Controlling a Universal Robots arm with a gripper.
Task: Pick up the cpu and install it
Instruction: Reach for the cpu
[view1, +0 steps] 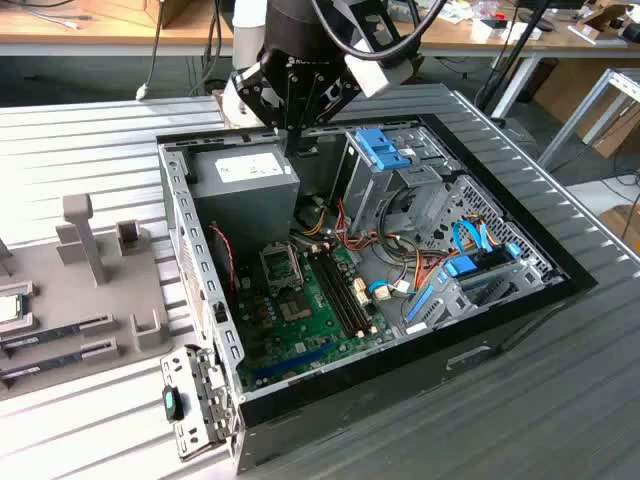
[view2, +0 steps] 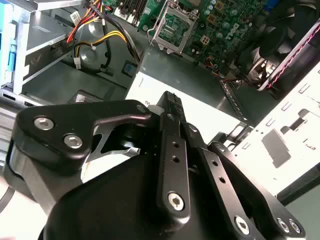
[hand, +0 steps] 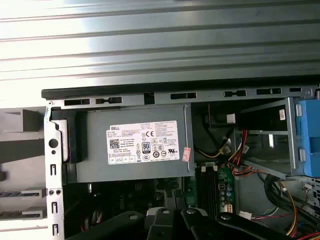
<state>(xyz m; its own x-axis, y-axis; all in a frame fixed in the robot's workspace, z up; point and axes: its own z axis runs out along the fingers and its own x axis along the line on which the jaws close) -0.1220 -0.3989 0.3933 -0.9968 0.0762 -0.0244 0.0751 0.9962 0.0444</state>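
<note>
jaws together over the power supply (view1: 245, 185), cpu (view1: 8, 308) well apart on grey tray (view1: 40, 278)

The black end effector (view2: 169, 102) hangs over the grey power supply (view2: 195, 70) — empty metal-framed socket (view2: 172, 27) beside it.

We are in a robotics lab or workshop: a robot arm (view1: 300, 45) hangs over an opened desktop computer case (view1: 186, 230) that lies on a ribbed metal table (view1: 560, 400), just beside a grey fixture tray (view1: 60, 290) with slots for parts. Behind it we see wooden workbenches (view1: 80, 40) strewn with cables and clutter, and cardboard boxes (view1: 575, 95) beneath them.
</note>
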